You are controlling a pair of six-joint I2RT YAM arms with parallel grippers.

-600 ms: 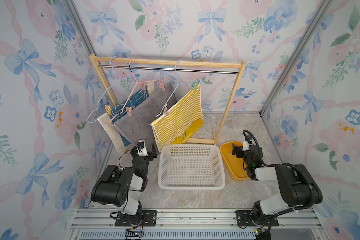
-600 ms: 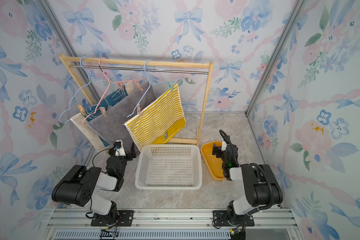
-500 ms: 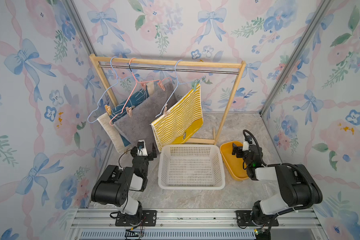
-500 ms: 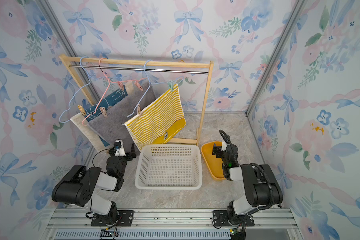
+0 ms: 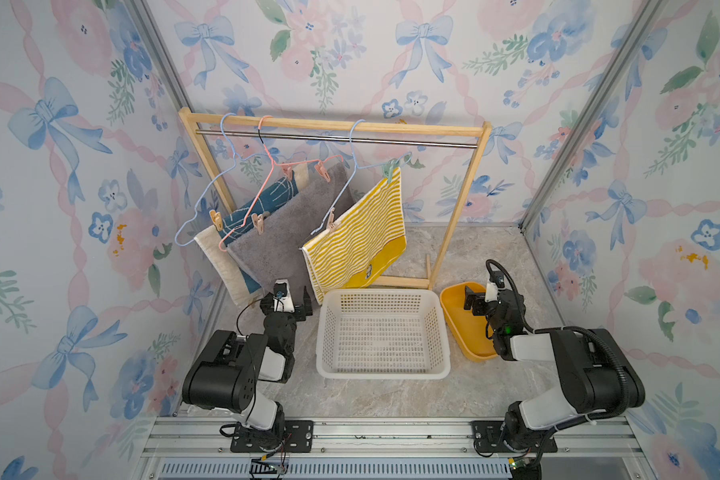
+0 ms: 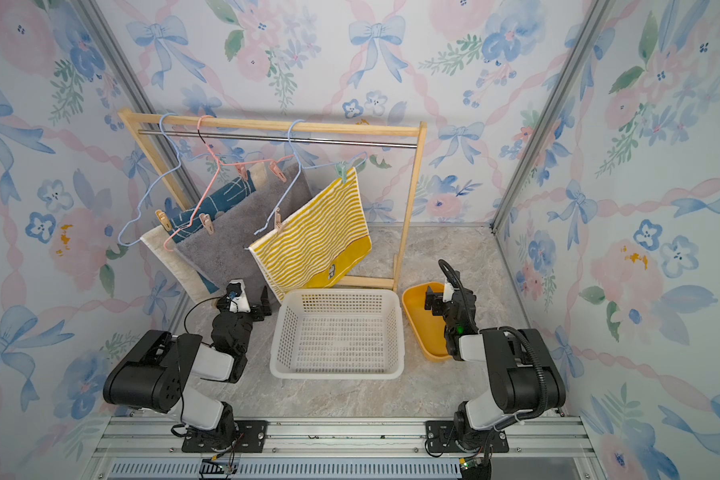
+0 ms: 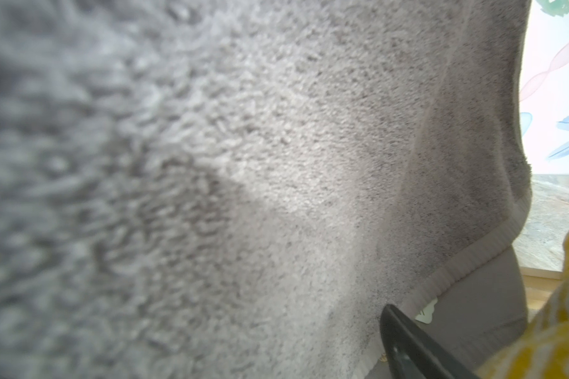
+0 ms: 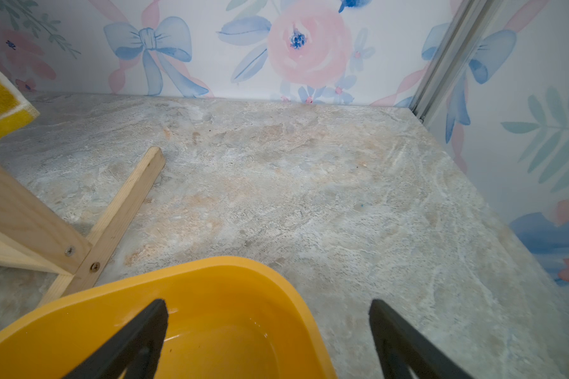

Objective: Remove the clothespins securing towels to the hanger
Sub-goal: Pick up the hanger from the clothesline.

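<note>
Rack: A wooden rack [image 5: 333,124] stands at the back of the marbled desk [image 5: 391,399], three wire hangers [image 5: 263,119] hooked on its rail, flowered paper on every wall around it.
Towels: Three hang slantwise off the hangers, overlapping from left to right. A blue towel [image 5: 267,199] with a cream border is farthest left, a grey towel [image 5: 283,241] is in front of it, and a yellow towel [image 5: 362,232] with white stripes is on the right, its lower edge just behind the basket [image 5: 383,374].
Clothespins: All six clothespins [image 5: 260,223] are clipped on, two to each towel along its top edge. Five are pink or tan, and the green clothespin [image 5: 388,172] pins the yellow towel's high corner.
Basket: White and slotted, it sits mid-desk in front of the rack.
Tray: A yellow tray [image 5: 458,328] lies just to the basket's right, near the rack's foot [image 8: 122,210].
Left jaws: Low by the basket's far left corner, close up to the foot of the grey towel, whose pile fills the wrist view; one finger [image 7: 408,341] shows there beside the hem. From above the jaws stand wide apart, with hold of nothing.
Right jaws: Over the tray's far end, spread wide with nothing between them; both fingers [image 8: 138,334] show above the tray's rim in the wrist view.
Arms: The left arm [image 5: 233,365] and right arm [image 5: 574,365] are folded low at the desk's front corners.
</note>
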